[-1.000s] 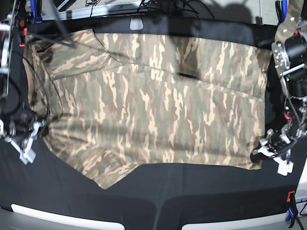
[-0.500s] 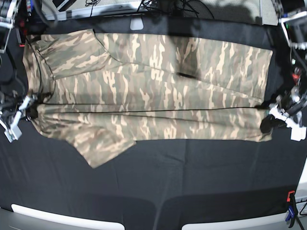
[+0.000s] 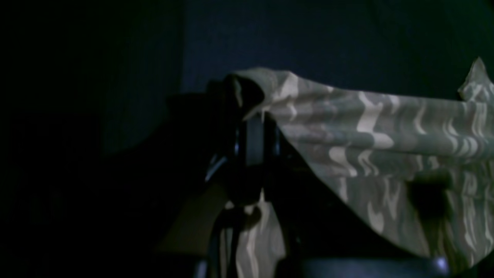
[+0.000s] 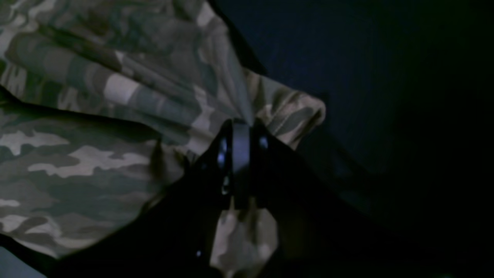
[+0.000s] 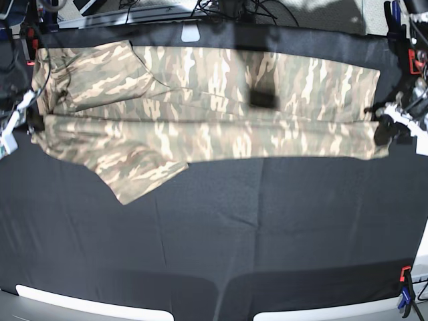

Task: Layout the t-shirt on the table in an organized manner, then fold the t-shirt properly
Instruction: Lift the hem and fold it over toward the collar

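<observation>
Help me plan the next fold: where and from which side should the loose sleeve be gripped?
Grip the sleeve at its free outer corner, coming from the near side of the table. It is the only part sticking out past the folded t-shirt, lying flat with bare cloth around that corner.

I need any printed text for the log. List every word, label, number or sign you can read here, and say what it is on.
None can be read.
The t-shirt shows only camouflage print, no lettering.
A pale tag lies on the table at the far edge: too small to read.
A dark patch on the shirt: no text made out.
Both wrist views are too dark for any writing.
</observation>
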Controlling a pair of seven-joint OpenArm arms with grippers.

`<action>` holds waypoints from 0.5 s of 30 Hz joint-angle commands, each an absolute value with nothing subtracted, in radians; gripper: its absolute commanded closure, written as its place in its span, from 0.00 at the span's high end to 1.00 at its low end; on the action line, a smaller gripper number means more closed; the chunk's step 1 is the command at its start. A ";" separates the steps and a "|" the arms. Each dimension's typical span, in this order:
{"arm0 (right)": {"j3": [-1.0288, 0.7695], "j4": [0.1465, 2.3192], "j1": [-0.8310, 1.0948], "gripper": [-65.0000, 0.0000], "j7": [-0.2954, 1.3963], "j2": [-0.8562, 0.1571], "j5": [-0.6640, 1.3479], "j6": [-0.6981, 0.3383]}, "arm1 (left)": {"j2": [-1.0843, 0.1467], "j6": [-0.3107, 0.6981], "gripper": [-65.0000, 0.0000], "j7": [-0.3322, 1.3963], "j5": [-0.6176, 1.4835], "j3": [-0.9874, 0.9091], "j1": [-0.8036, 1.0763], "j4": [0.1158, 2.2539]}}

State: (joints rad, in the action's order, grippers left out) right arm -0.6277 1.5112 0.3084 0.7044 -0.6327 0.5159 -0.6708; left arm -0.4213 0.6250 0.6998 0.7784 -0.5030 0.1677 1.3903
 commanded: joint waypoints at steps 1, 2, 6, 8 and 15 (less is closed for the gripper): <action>-0.656 1.529 0.307 0.00 0.698 -0.647 0.506 -0.668 | -0.446 0.613 0.00 0.666 0.787 -0.517 0.162 1.408; -0.665 1.530 0.310 0.00 0.699 -0.632 0.506 -0.673 | -0.446 0.613 0.00 0.667 0.787 -0.517 0.164 1.408; -0.667 1.530 0.316 0.00 0.739 -0.592 0.505 -0.673 | -0.443 0.613 0.00 0.706 0.786 -0.517 0.164 1.408; -0.667 1.530 0.316 0.00 0.773 -0.581 0.505 -0.673 | -0.443 0.614 0.00 0.712 0.769 -0.517 0.164 1.408; -0.667 1.530 0.316 0.08 0.942 -0.574 0.502 -0.673 | -0.444 0.614 0.00 0.712 0.647 -0.517 0.164 1.408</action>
State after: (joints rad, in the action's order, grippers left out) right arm -0.6552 1.5139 0.3191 0.9466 -0.5465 0.5064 -0.6781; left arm -0.4210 0.6250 0.7341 0.6460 -0.5045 0.1719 1.3903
